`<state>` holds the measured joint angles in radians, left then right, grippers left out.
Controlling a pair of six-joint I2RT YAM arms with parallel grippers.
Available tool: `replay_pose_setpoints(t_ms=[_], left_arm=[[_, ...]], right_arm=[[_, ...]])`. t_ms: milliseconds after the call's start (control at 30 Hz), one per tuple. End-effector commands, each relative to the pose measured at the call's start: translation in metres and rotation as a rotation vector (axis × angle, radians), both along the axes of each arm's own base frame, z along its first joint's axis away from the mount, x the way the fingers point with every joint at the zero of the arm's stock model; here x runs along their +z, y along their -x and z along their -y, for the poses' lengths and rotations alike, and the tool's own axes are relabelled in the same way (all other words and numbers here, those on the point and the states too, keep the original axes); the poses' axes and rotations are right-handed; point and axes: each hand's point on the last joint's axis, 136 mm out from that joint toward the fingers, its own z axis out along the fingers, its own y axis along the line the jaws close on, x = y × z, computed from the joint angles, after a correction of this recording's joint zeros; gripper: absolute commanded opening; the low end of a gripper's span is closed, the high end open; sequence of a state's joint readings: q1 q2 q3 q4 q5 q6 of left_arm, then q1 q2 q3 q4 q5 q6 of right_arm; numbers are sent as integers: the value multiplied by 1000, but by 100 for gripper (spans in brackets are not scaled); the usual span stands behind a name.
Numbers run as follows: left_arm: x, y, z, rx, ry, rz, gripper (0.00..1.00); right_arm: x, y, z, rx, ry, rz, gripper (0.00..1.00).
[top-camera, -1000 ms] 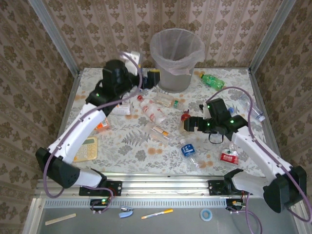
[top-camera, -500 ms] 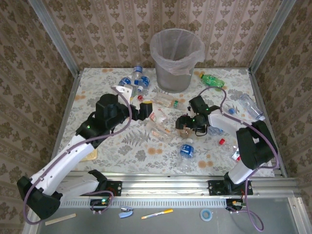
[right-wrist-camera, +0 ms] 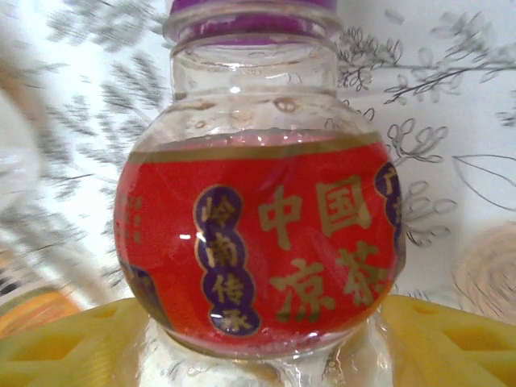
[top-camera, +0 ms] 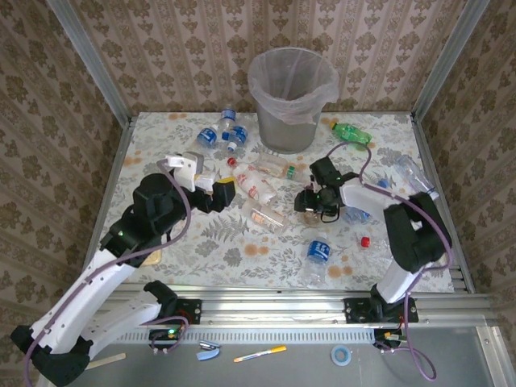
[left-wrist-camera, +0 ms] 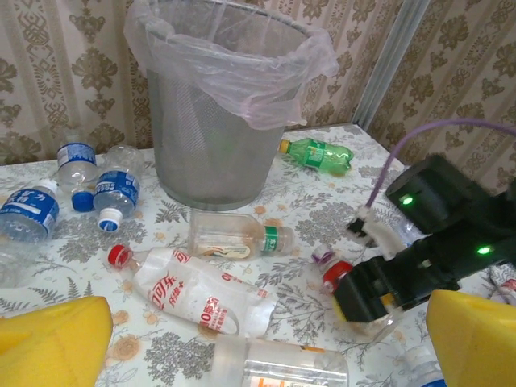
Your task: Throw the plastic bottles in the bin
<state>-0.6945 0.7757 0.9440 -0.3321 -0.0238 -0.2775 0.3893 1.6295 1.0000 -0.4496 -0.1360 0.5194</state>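
**R gripper around red-label bottle; L gripper open, empty**

Near edge of table (top-camera: pixel 201 242): one blue-label bottle (top-camera: pixel 317 251) lies right of centre, apart from both arms.

Mid-table: your right gripper (top-camera: pixel 305 203) points left. In the wrist view its yellow fingers (right-wrist-camera: pixel 64 339) sit either side of a red-label bottle (right-wrist-camera: pixel 258 234) w/ purple cap. The pads clamp it.

Your left gripper (top-camera: pixel 226 192) hangs left of centre, pointing right. Its jaws are spread wide w/ nothing between them.

Between the two grippers is a loose heap of clear bottles. It incl. a crushed bottle w/ white-and-red label (left-wrist-camera: pixel 197 294) and, just beyond it, a clear bottle w/ green band (left-wrist-camera: pixel 234 235).

Far left: three blue-label bottles (top-camera: pixel 207 137) close together. Far right: green bottle (top-camera: pixel 351 131) on its side. The bin (top-camera: pixel 284 133) stands upright at far centre, bag-lined.
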Motion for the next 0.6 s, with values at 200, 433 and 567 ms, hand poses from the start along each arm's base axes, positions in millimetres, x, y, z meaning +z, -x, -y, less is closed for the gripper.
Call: replay_pose_setpoints(t_ms=[200,433,567], left_arm=[[-13,12,-25,63,-12,32,100],[-9,21,-42,98,-5,66,100],[-6,25,-48,111,-12,64,100]], right_arm=[[251,36,2,64,-235,846,63],[390,70,40,-20,-273,1494,60],[413,42,22,26,-231,1501,60]])
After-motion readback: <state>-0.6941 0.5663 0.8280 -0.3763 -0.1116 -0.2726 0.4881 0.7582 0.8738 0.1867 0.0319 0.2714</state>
